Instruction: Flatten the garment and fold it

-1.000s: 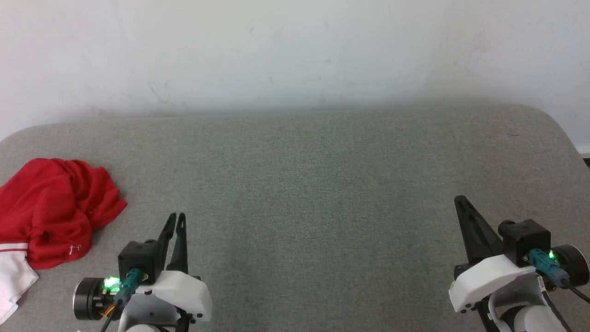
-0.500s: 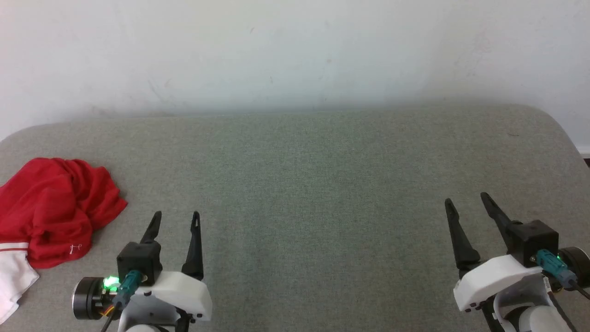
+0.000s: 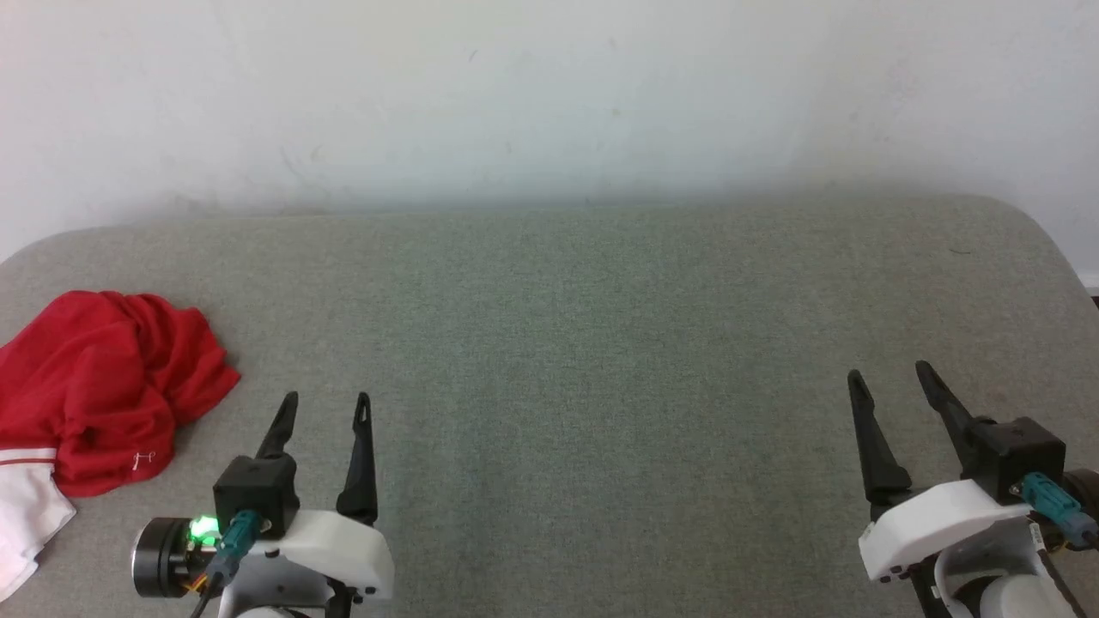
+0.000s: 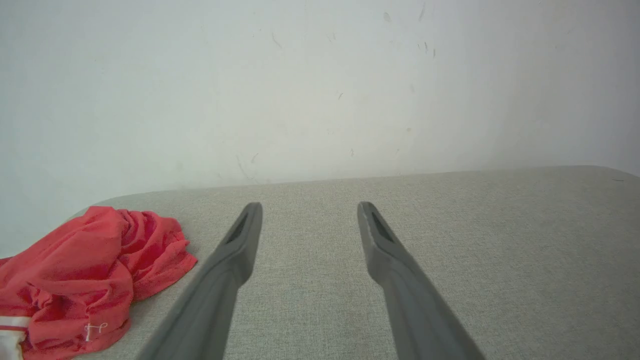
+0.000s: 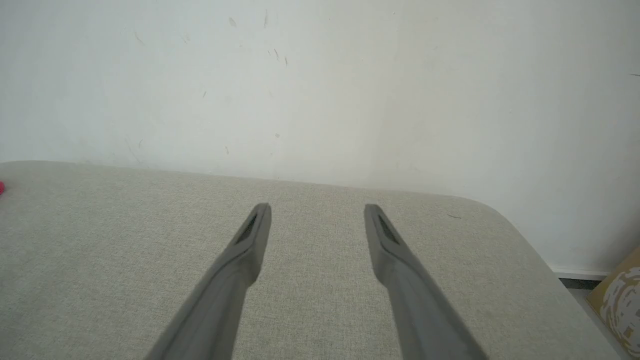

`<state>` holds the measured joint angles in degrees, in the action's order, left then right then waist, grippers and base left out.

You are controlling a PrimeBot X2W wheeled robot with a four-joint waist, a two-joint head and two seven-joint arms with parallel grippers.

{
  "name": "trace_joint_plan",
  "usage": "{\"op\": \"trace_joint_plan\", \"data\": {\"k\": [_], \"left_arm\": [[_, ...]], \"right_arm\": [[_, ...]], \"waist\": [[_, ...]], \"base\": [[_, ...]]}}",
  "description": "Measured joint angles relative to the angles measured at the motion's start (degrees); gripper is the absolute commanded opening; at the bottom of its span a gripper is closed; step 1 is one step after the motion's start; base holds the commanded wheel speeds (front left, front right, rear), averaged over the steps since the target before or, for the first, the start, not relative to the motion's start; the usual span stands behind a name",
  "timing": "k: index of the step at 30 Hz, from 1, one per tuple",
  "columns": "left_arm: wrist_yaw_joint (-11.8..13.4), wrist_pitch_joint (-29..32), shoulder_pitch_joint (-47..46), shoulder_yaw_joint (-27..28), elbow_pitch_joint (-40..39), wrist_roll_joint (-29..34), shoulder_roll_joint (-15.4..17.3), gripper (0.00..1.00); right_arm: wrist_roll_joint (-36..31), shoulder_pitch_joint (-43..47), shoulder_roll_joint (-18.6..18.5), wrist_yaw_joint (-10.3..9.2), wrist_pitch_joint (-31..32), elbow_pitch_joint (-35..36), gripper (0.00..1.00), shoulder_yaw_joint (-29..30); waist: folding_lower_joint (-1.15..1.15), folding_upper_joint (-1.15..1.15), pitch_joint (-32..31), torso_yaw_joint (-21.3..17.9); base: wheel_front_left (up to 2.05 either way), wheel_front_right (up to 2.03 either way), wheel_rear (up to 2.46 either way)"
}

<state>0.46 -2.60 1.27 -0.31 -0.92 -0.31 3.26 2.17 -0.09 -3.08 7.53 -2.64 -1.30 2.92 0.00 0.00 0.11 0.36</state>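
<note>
The garment (image 3: pixel 107 386) lies crumpled in a red heap with a white part at its near end, at the left edge of the grey padded surface (image 3: pixel 601 343). Near it, the left gripper (image 3: pixel 327 399) has its 2 fingers spread apart and empty. The right gripper (image 3: pixel 889 373), well apart on the right side, is equally spread and holds nothing.

L hand (image 4: pixel 310 207) spread; garment (image 4: pixel 90 270) crumpled nearby

left gripper (image 3: pixel 328 399): two long black tapered fingers, slotted near tips | left wrist: white moulded plastic shell (image 3: pixel 339 549), black square block (image 3: pixel 255 492), teal cable plug (image 3: pixel 242 524), glowing green light (image 3: pixel 203 525), dark metal cylinder (image 3: pixel 153 558), orange wires (image 3: pixel 200 581) | right gripper (image 3: pixel 888 372): same black fingers, matching white shell (image 3: pixel 936 519), second teal plug (image 3: pixel 1047 499)
</note>
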Motion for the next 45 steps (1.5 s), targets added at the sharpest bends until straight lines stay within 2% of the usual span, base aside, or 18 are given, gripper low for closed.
{"op": "trace_joint_plan", "data": {"k": [19, 45], "left_arm": [[0.0, -2.1, 1.0, 0.5, -0.5, -0.1, 0.0, 1.00], [0.0, -5.2, 2.6, 1.8, -1.6, -0.3, 0.2, 1.00]], "right_arm": [[1.0, 0.5, 0.0, 0.00, -2.1, -0.7, 1.00, 1.9], [1.9, 1.4, 0.0, 0.00, -5.2, -2.0, 1.00, 2.8]], "waist": [[0.00, 0.00, 0.2, 2.6], [0.00, 0.00, -0.2, 9.9]], "base": [[0.00, 0.00, 0.00], [0.00, 0.00, 0.00]]}}
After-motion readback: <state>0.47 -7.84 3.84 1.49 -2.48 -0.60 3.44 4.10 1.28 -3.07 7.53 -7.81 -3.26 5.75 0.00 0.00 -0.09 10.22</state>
